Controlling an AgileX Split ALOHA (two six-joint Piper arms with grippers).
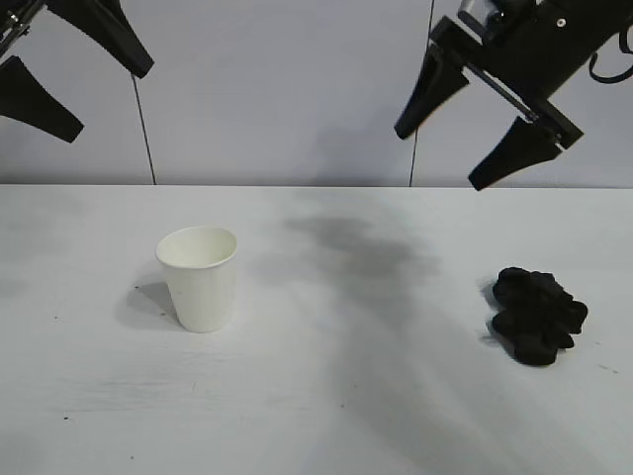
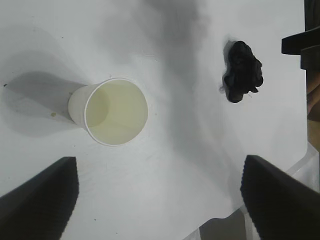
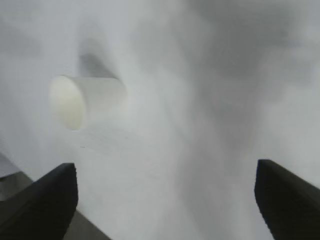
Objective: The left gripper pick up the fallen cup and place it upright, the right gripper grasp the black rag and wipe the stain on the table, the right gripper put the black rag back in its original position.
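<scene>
The white paper cup [image 1: 201, 278] stands upright left of centre on the white table [image 1: 326, 396], mouth up and empty inside [image 2: 115, 111]; the right wrist view also catches the cup [image 3: 85, 100]. The crumpled black rag [image 1: 537, 315] lies on the table at the right, nothing touching it [image 2: 242, 71]. My left gripper [image 1: 114, 99] hangs open high above the table's left side, well above the cup [image 2: 160, 170]. My right gripper [image 1: 438, 158] hangs open and empty above and left of the rag [image 3: 165, 172]. The stain is out of view.
Broad grey shadows [image 1: 366, 257] of the arms fall across the table's middle. A tiny yellowish speck [image 2: 53, 114] lies by the cup's foot. The table's edge [image 2: 300, 155] runs close to the rag's side, and a pale wall [image 1: 287, 89] stands behind.
</scene>
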